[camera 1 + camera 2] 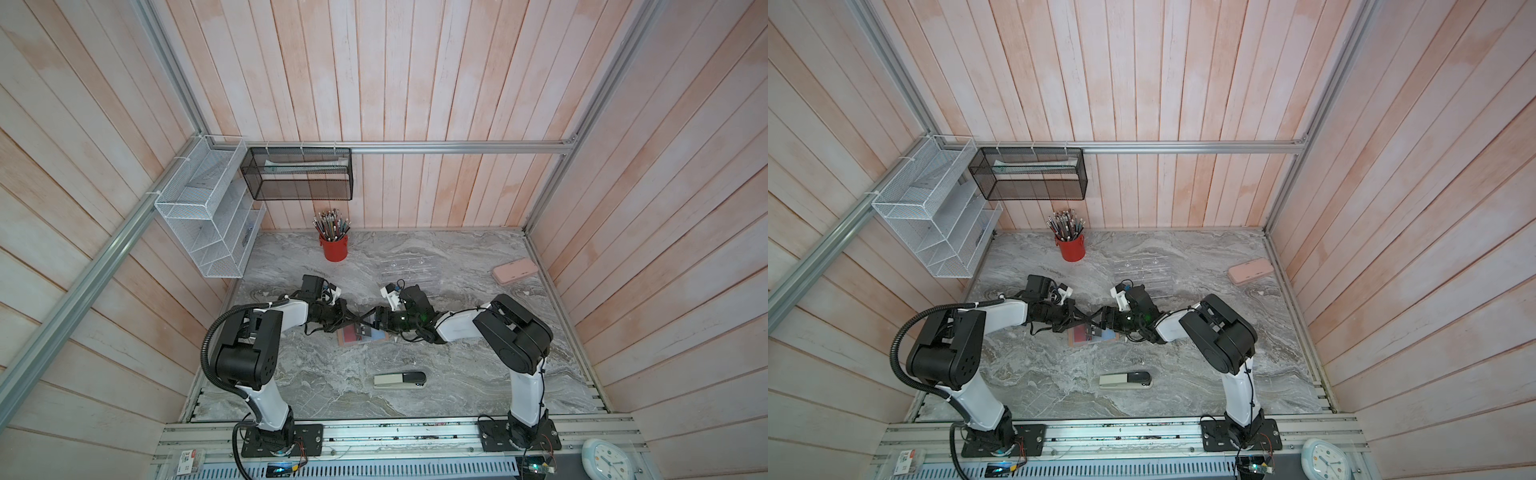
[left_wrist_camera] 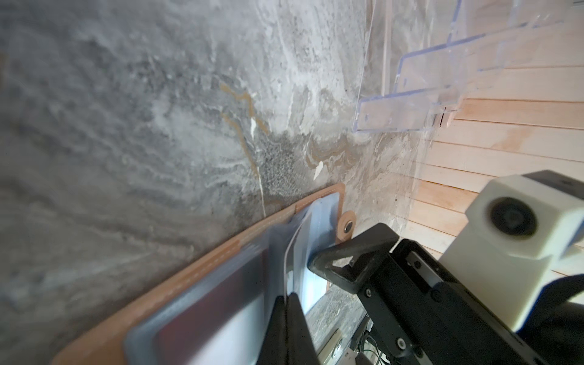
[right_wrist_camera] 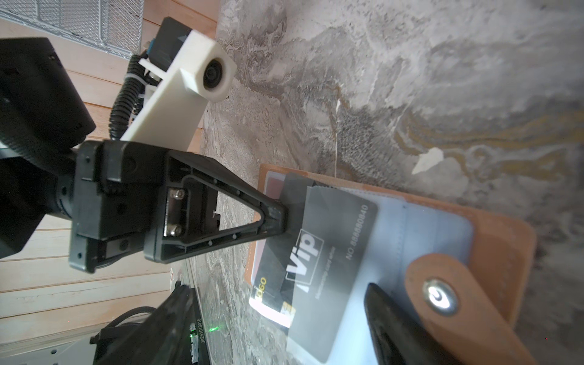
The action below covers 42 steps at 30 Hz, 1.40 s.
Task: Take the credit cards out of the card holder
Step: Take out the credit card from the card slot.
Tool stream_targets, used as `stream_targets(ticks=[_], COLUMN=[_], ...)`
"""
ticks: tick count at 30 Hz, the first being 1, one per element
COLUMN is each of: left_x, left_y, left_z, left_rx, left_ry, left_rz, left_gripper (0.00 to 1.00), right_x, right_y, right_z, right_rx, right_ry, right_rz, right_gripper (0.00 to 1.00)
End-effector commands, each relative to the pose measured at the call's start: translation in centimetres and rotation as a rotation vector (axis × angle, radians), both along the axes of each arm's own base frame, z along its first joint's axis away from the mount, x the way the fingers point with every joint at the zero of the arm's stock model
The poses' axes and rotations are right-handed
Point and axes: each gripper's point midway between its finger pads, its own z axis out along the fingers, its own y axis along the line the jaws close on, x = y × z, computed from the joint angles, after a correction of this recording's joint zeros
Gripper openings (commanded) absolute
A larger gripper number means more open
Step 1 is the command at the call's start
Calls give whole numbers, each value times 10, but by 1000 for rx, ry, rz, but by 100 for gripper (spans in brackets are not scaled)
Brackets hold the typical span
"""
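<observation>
Tan leather-look folding card holder point(image 3: 505, 240) is laid open mid grey marbled desk point(image 1: 457, 353). Clear sleeve page is clamped at edge by left claw point(image 3: 278, 215). Right claw point(image 1: 372, 323) is spread apart over snap-tab half. Card is best drawn straight along sleeve (holder pinned by right claw).

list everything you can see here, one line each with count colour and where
card holder: 1, tan, open at table centre
black card: 1, black, on the holder's sleeves
red card: 1, red, inside a holder sleeve
pencil cup: 1, red, by back wall
acrylic rack: 1, clear, behind the grippers
case: 1, pink, back right
stapler: 1, beige and black, front centre
wire basket: 1, white, left wall
mesh basket: 1, black, back rail
clock: 1, white, front right rail
table: 1, grey marble
left gripper: 1, black, shut on clear sleeve
right gripper: 1, black, open over holder
</observation>
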Motion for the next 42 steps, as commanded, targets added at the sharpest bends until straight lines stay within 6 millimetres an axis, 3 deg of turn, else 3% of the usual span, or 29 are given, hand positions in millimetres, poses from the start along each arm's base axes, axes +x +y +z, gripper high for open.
stream_targets(ticks=[1,16,22,34,42], left_x=[8,-3,-7,2,7], left_y=[8,17,23,34,32], left_z=[10,11,16,41,69], left_rx=[29,39,84,183,265], left_ry=[-46,-53,-63,-133,-234], left_rz=[8,28,24,-2,-77], left_gripper=[0,0,0,0,0], right_x=[-16,-12,-10,-4,-8], right_y=[-31,-35,-33,-27,-28], right_z=[-74,-70,-59,-4,50], right_rx=[-207,-190,-170,-105,-45], right_ry=[169,169,132,-4,-104], right_rz=[-57,-67,-56,-25,-2], right_gripper=[87,87,87,89,91])
